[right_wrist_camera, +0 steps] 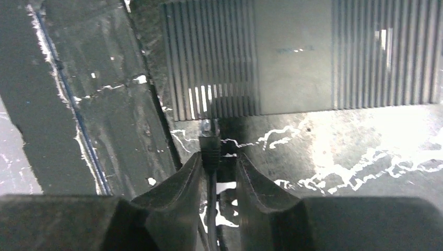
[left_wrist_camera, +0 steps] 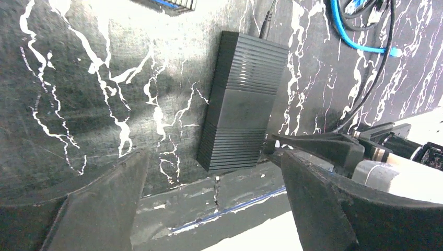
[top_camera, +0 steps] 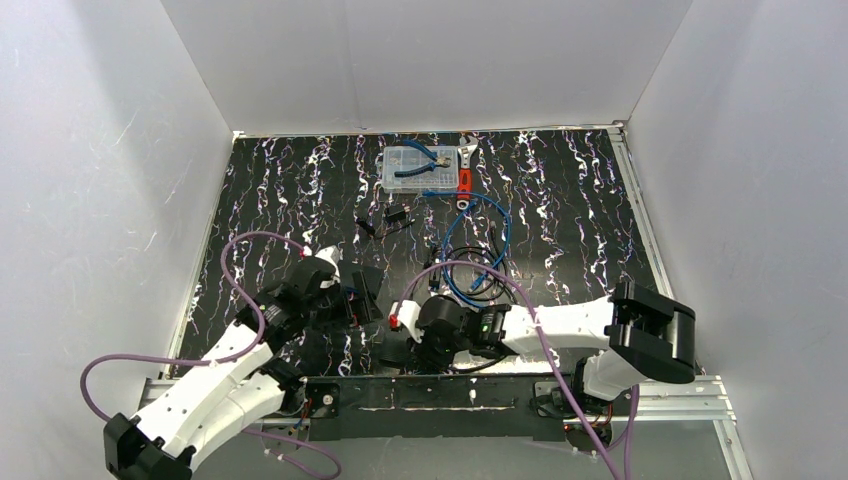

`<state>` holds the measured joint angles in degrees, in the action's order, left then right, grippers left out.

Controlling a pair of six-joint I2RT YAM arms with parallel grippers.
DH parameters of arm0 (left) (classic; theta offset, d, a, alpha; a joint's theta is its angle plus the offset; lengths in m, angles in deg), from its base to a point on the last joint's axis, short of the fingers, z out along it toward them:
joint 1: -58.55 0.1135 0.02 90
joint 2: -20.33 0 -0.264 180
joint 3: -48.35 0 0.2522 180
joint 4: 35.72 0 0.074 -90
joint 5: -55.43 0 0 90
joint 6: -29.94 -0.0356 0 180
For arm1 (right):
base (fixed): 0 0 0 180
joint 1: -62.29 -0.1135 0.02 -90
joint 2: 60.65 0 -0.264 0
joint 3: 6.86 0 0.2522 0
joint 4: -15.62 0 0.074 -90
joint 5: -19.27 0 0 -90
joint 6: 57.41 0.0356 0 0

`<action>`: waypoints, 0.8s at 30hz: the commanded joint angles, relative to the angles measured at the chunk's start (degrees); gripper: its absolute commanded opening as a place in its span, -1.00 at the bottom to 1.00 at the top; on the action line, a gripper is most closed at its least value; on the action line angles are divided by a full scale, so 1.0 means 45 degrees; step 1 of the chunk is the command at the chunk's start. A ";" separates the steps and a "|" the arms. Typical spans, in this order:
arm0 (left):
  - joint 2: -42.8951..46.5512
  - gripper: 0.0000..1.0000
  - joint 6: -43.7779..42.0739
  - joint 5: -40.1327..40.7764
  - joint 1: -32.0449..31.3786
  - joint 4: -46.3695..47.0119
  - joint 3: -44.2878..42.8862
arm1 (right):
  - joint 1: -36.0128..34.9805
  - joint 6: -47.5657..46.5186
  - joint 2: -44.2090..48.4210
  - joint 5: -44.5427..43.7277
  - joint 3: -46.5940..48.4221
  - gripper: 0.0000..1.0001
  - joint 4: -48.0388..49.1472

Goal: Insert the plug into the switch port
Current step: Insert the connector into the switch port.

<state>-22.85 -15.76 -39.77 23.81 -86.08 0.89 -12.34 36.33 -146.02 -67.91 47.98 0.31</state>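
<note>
Now | one plug [right_wrist_camera: 211,146] | one box [right_wrist_camera: 292,52] | left end effector [left_wrist_camera: 211,157] wide | right end effector [right_wrist_camera: 218,158] narrow

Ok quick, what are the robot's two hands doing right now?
Left gripper: open, holding nothing.
Right gripper: slightly open around the small black cable plug.

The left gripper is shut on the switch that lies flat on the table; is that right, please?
Not quite. The left gripper is wide open, not shut on the switch. The switch does lie flat on the table, ungripped. The left wrist view shows this.
</note>
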 commanded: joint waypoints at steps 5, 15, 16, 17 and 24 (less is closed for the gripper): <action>0.0740 0.97 -0.0849 0.1399 -0.0072 -0.1247 -0.1151 | 0.0330 0.0202 0.1694 -0.3012 0.1092 -0.05 -0.1240; 0.1301 0.96 -0.2207 0.1644 -0.0067 -0.2183 -0.2439 | 0.3004 0.0929 0.2768 -0.6736 0.2189 0.15 -0.1408; 0.1371 0.96 -0.2279 0.1695 -0.0062 -0.2255 -0.2540 | 0.3184 0.0976 0.2701 -0.6877 0.2271 0.16 -0.1294; 0.1441 0.96 -0.2335 0.1759 -0.0060 -0.2297 -0.2606 | 0.3407 0.1037 0.2570 -0.6912 0.2426 0.16 -0.1272; 0.1655 0.97 -0.3032 0.2042 -0.0067 -0.2161 -0.2760 | 0.5322 0.2555 0.0589 -0.6593 0.4431 0.17 -0.2319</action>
<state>-15.98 -25.52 -32.93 23.81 -94.56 -9.74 6.10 41.89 -137.76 -96.16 60.14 -8.18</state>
